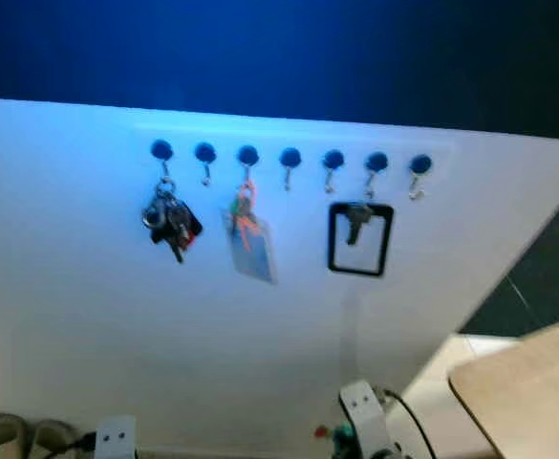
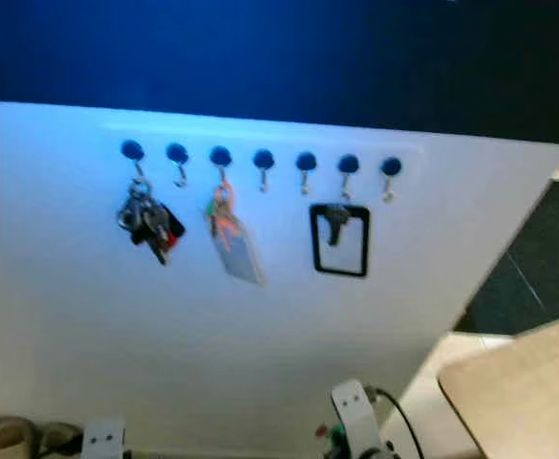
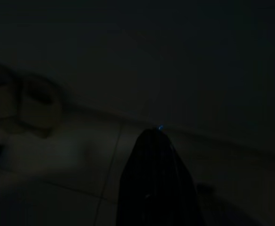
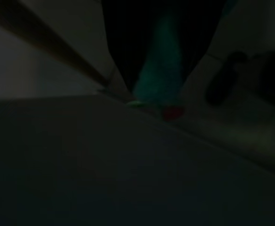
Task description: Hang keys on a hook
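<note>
Head views: nearest the camera, at the lower edge, the right arm (image 1: 360,411) shows as a silver link with a black cable, and a green and red item (image 1: 332,435) sits just beside it. A wooden tabletop (image 1: 527,392) fills the lower right corner. Behind stands a white wall (image 1: 88,316) with a row of seven blue-capped hooks (image 1: 290,159). The first hook holds a key bunch (image 1: 170,222), the third a tagged set (image 1: 250,239), and a single key in a black frame (image 1: 359,239) hangs below the fifth and sixth. The second, fourth and seventh hooks appear free. Shoes (image 1: 11,435) lie at the wall's foot, lower left.

Left wrist view: very dark. The left gripper (image 3: 158,155) hangs over a tiled floor, fingers pressed together and holding nothing.

Right wrist view: very dark. The right gripper (image 4: 163,66) has a teal item with a red spot between its fingers, judged to be the keys for hanging. The grip itself cannot be confirmed.

Assessment: the step in hand is the approach and lift. Recommended: raise the right arm toward a free hook, present the ring open-side to the hook tip, lower it on, and release only once it is seated.
</note>
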{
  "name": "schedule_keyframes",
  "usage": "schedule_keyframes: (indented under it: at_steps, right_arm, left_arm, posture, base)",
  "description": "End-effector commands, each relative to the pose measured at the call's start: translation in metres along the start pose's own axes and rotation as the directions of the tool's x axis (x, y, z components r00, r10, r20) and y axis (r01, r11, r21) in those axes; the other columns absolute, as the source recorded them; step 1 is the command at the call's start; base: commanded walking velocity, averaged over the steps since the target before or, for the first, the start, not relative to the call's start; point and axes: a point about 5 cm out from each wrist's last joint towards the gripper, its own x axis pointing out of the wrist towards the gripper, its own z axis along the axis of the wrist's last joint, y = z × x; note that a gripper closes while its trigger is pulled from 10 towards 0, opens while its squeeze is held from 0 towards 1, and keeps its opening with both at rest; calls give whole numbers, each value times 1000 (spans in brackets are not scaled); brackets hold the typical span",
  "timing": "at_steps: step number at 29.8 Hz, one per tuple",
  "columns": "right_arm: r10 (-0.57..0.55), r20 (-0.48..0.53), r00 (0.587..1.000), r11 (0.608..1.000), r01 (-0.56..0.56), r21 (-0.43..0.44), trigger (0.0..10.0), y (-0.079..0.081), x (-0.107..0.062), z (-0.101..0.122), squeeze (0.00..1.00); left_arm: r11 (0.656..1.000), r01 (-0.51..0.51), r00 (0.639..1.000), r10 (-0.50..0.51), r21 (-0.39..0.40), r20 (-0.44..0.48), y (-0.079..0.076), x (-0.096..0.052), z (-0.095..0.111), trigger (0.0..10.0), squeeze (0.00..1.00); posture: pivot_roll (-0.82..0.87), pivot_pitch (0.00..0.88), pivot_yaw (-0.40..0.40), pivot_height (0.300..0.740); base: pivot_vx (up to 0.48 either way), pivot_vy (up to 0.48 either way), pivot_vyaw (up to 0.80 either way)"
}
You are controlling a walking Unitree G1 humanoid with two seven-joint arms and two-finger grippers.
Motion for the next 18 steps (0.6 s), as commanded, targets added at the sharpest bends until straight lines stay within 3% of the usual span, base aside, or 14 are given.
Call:
schedule_keyframes:
  at_steps: [1,4,9,12,14,18]
  right_arm:
    - [-25,3,1000,999,25,48,10000,-1,-2,-4,0]
    - [-63,-11,998,989,64,130,10000,-5,-4,-8,0]
    - [-77,-24,997,985,79,153,10000,-6,-6,-14,0]
    - [-78,-26,997,985,81,155,10000,-6,-6,-15,0]
    - [-86,-32,996,982,90,166,10000,-6,-8,-17,0]
    - [-96,-38,995,976,101,192,10000,-7,-8,-20,0]
  left_arm:
    - [1000,18,1000,-18,-2,-13,-3,-2,-4,10000,0]
    - [999,41,999,-41,2,-17,-5,-2,-4,10000,0]
    - [998,63,998,-63,20,-26,-7,-1,-4,10000,0]
    - [997,71,997,-70,32,-30,-8,-1,-4,10000,0]
    - [991,111,993,-107,80,-50,-11,-1,-6,10000,0]
    - [994,102,993,-100,29,-70,-13,-1,-9,10000,0]
  posture:
    - [78,24,-71,740]
    - [74,22,-66,740]
    - [70,24,-63,740]
    - [69,23,-62,740]
    - [67,24,-60,740]
    - [66,24,-58,740]
  base:
    - [0,0,0]
    - [0,0,0]
    - [0,0,0]
    - [0,-442,0]
    - [0,-480,0]
    - [0,-120,0]
